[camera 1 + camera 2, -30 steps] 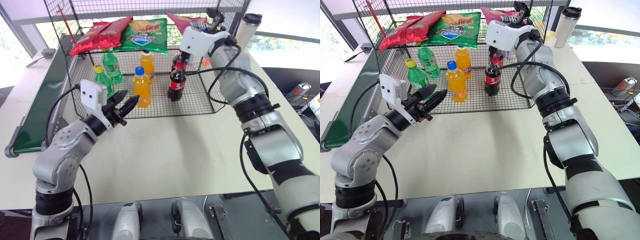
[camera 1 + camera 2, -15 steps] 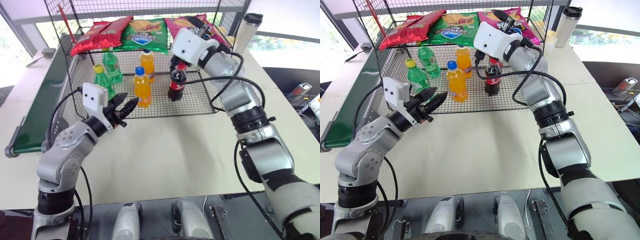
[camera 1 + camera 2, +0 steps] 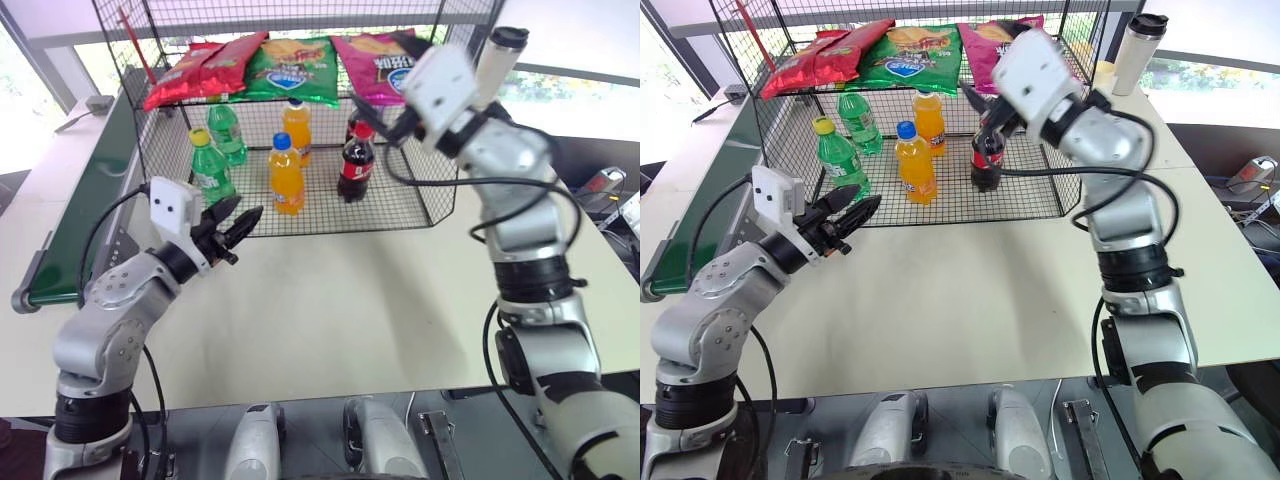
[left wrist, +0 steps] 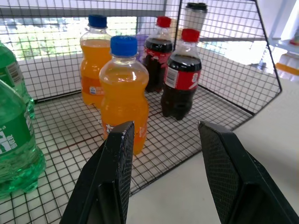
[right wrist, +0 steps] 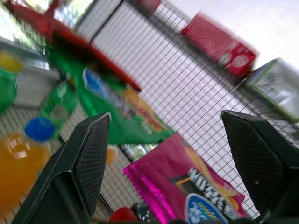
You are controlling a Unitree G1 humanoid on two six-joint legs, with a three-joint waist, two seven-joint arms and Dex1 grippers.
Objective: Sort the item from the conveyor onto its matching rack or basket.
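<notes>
The item, a magenta-pink snack bag (image 3: 375, 62), lies flat on the upper mesh shelf of the black wire rack (image 3: 432, 200), to the right of a green chip bag. My right gripper (image 5: 166, 116) hangs in the air in front of that shelf, apart from the bag, open, with nothing between its fingers. In the right wrist view the pink bag (image 5: 187, 184) lies beyond the fingers. My left gripper (image 3: 238, 215) hovers over the table at the rack's front left corner, open and empty. The dark-green conveyor (image 3: 85, 200) runs along the left side.
Red chip bags (image 3: 200, 70) and a green chip bag (image 3: 295, 70) share the upper shelf. Green (image 3: 210, 165), orange (image 3: 285, 175) and cola bottles (image 3: 355, 160) stand on the rack's floor. A tumbler (image 3: 500, 55) stands behind the rack on the right. The white table (image 3: 350, 300) stretches in front.
My right gripper has drawn back from the upper shelf toward me and its wrist has rolled; the pink bag stays lying on the shelf. My left arm has shifted slightly left.
</notes>
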